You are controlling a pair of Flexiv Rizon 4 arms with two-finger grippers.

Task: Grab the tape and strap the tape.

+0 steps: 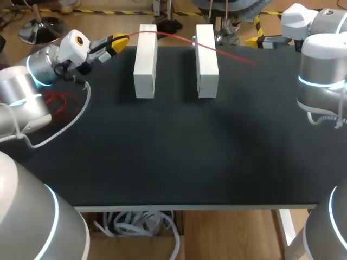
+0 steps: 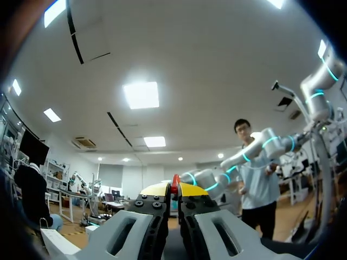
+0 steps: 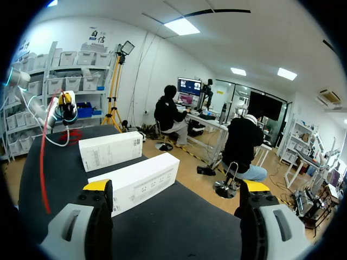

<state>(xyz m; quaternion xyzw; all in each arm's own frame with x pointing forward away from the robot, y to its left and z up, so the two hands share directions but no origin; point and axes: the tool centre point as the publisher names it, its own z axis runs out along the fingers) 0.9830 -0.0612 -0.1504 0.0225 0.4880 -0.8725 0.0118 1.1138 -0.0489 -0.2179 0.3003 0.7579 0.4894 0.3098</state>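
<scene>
One end of the red tape (image 1: 176,36) is sitting clamped between the closed yellow tips of the left gripper (image 1: 120,40), which is hanging over the surface (image 1: 173,151) in the upper left of the head view. A loose red tangle (image 1: 57,100) is lying below that arm. From the clamp the tape is stretching rightward as a thin straight line. It is crossing the far ends of the left white box (image 1: 145,62) and the right white box (image 1: 206,62), then sloping down to a free end above the surface past the right box. Its long axis is running nearly side to side across the frame, with the free end pointing toward the lower right. The right gripper (image 3: 176,187) is waiting in the upper right with its fingers spread wide and holding nothing. Strapping well probably means holding the left clamp firm so the line is not sagging. It also means bringing the open right fingers down astride the free end, square to the tape's length, before closing.
</scene>
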